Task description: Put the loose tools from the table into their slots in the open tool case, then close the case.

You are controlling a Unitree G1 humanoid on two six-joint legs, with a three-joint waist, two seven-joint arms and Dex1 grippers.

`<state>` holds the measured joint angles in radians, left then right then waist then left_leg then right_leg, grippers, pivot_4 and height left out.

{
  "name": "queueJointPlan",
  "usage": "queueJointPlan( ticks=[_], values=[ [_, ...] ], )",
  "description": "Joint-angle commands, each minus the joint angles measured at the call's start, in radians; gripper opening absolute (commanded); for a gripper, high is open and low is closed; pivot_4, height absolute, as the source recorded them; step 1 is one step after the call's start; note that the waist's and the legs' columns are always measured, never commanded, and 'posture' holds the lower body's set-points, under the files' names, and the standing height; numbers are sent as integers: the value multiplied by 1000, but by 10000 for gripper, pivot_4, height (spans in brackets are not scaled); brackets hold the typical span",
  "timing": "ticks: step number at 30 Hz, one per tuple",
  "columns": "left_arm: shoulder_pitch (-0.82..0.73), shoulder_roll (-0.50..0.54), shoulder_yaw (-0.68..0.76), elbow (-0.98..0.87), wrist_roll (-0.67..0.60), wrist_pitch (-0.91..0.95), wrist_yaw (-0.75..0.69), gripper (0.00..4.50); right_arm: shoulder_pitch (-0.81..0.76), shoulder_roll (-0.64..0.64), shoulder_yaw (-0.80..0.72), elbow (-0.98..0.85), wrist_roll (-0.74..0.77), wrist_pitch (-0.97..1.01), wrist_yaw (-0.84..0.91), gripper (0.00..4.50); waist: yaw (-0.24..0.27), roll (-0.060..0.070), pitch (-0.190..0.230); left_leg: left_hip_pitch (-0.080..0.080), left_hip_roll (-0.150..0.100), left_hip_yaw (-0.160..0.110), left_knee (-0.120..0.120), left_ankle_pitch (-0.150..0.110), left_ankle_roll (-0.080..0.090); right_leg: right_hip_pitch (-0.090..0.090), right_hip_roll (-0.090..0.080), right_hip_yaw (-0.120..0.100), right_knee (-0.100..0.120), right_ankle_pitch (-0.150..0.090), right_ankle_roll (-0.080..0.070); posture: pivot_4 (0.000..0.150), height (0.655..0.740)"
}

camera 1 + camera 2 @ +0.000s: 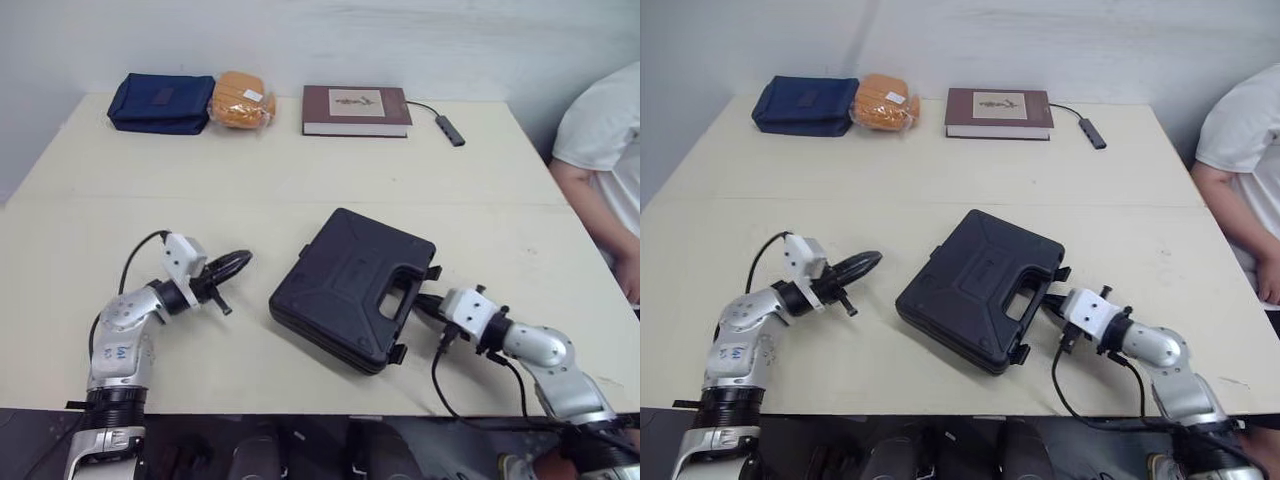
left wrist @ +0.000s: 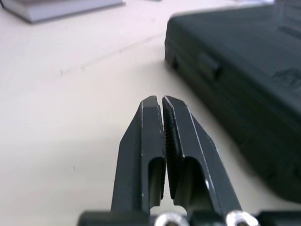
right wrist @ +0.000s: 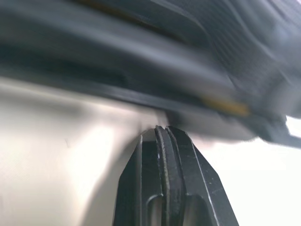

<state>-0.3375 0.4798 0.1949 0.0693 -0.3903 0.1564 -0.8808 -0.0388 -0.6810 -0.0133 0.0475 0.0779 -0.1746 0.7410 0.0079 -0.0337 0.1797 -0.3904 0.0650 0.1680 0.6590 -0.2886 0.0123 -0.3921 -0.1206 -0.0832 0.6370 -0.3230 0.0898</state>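
1 tool case [image 1: 350, 285] — lid down | left end effector [image 1: 240, 261] pinched, empty | right end effector [image 1: 426, 302] pinched

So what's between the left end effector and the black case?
Nothing, just bare table. The left eye view shows the left end effector short of the case, not touching.

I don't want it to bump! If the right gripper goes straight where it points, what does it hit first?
Most likely the tool case, on its handle side. The shut right gripper points at that edge and looks nearly against it.
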Motion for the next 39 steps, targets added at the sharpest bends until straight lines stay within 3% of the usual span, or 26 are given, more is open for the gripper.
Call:
queueJointPlan(
  ticks=[1,8,19,30,39],
  values=[
    [-107,18,-69,-112,-50,65,-53,937,39,-15,-67,-19,30,46,-19,0,3,0,0,0,0,0,0,0,0,0,0,0,-1,1,1,1500,7400],
    [-359,-29,-320,-7,84,48,-148,937,59,9,-108,-48,54,98,-58,0,0,2,1,0,0,4,0,3,6,-1,8,0,-2,2,2,1500,7400],
    [-574,-299,-495,350,286,-19,-20,937,72,65,-137,-128,84,212,-120,0,-10,4,2,-1,0,5,0,3,7,-2,9,-4,-3,2,2,1500,7400],
    [-529,-351,-659,540,481,86,8,937,83,130,-163,-208,108,292,-195,0,-9,10,-1,1,1,3,0,0,11,1,7,-6,-5,2,2,1500,7400],
    [-532,-398,-634,570,465,138,37,937,31,156,-171,-173,99,299,-240,0,-7,12,-16,2,1,-2,0,-3,14,6,4,-9,-10,2,2,1500,7400]
  ],
)
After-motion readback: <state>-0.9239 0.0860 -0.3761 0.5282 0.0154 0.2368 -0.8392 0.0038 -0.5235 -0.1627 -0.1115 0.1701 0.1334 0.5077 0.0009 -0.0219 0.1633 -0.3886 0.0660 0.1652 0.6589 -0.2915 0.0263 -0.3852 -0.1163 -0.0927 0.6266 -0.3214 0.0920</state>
